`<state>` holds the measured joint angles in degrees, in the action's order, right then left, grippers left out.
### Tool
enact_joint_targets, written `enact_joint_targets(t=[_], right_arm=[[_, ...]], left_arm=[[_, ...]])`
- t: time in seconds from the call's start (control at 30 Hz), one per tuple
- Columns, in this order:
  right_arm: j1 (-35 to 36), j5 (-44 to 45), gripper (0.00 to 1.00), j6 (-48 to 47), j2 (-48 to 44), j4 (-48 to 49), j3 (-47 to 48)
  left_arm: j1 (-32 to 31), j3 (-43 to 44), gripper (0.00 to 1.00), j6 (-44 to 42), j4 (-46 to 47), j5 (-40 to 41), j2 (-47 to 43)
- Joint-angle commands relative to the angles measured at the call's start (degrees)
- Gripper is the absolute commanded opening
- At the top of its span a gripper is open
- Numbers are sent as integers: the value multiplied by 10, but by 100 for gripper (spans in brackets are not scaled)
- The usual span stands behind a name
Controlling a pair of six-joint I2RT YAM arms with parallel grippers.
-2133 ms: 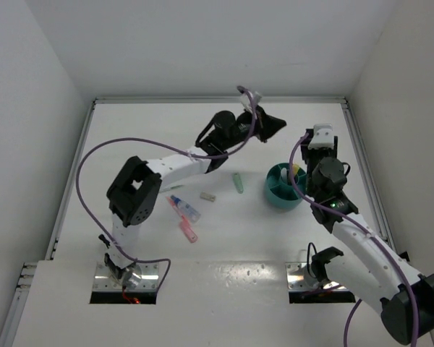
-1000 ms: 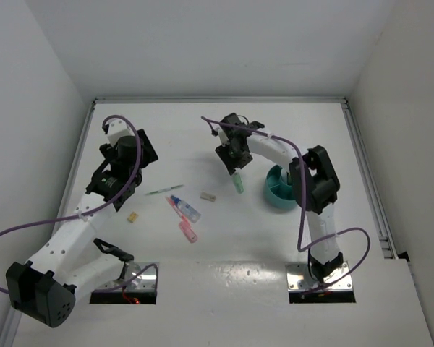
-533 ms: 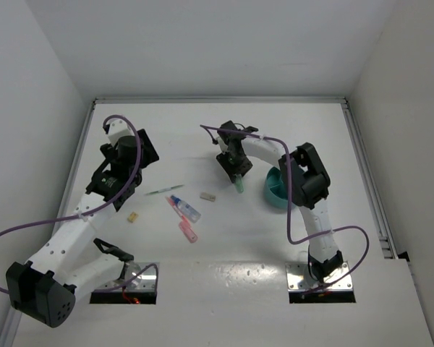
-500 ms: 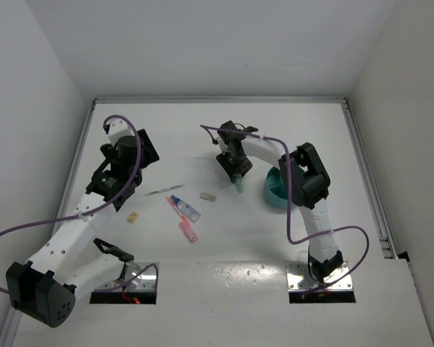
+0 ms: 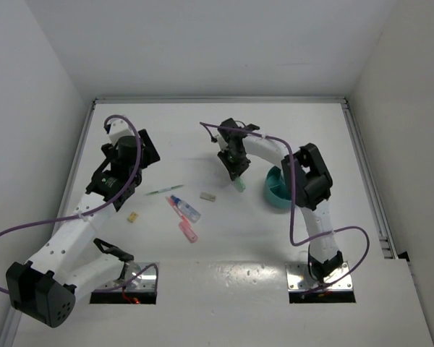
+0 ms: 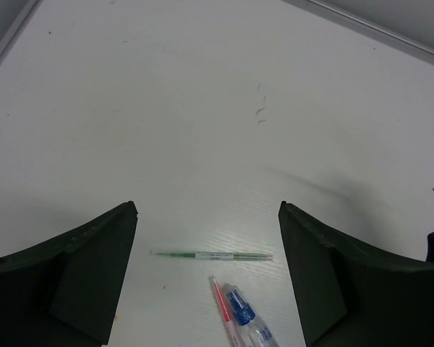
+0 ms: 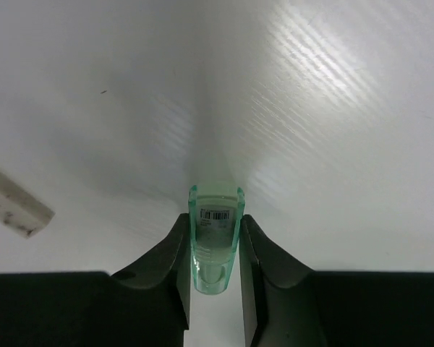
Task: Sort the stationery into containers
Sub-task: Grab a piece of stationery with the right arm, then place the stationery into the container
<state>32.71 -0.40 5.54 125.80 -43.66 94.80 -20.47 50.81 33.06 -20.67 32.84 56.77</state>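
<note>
My right gripper (image 7: 214, 223) is shut on a clear green marker (image 7: 215, 238), its fingers (image 7: 172, 249) pressed against both sides. Seen from above, that marker (image 5: 240, 185) pokes out below the right gripper (image 5: 236, 172), just left of the round teal tub (image 5: 275, 194). My left gripper (image 6: 208, 217) is open and holds nothing. It hangs over bare table beyond a thin green pen (image 6: 211, 254), a clear-blue tube (image 6: 247, 323) and a pink marker (image 6: 221, 305). On the table lie the pen (image 5: 163, 190), tube (image 5: 186, 208), pink marker (image 5: 188, 230), grey eraser (image 5: 207, 196) and a tiny yellow piece (image 5: 132, 217).
The eraser (image 7: 13, 207) lies left of the right fingers. White walls close in the table, with a raised rail (image 5: 217, 100) along the far edge. The right arm's elbow (image 5: 309, 177) hangs over the tub's right side.
The right jaws have closed onto the green marker, which stays at the same spot on the table. The left arm has moved far to the left.
</note>
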Motion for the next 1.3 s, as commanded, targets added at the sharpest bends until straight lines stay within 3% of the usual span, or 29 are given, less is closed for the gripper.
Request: enact_joint_targets(t=[0.0,0.3,0.47,0.73,0.87,1.27], right_arm=[[-3,25,0,-20,-132,38,4],[-8,125,0,-46,-313,125,-144],[-8,220,0,-2,-332,142,-178],[-13,294,0,29,-372,178,-228],[-13,282,0,-3,-392,205,-275],[-13,155,0,-99,-554,487,-505]], left_arm=[[7,1,85,-4,8,-16,-3],[7,1,85,-4,8,-32,-3],[7,1,85,-4,8,-37,-3],[7,1,85,-9,8,-37,-3],[7,1,85,-9,8,-37,-3],[7,1,85,-9,8,-43,2]])
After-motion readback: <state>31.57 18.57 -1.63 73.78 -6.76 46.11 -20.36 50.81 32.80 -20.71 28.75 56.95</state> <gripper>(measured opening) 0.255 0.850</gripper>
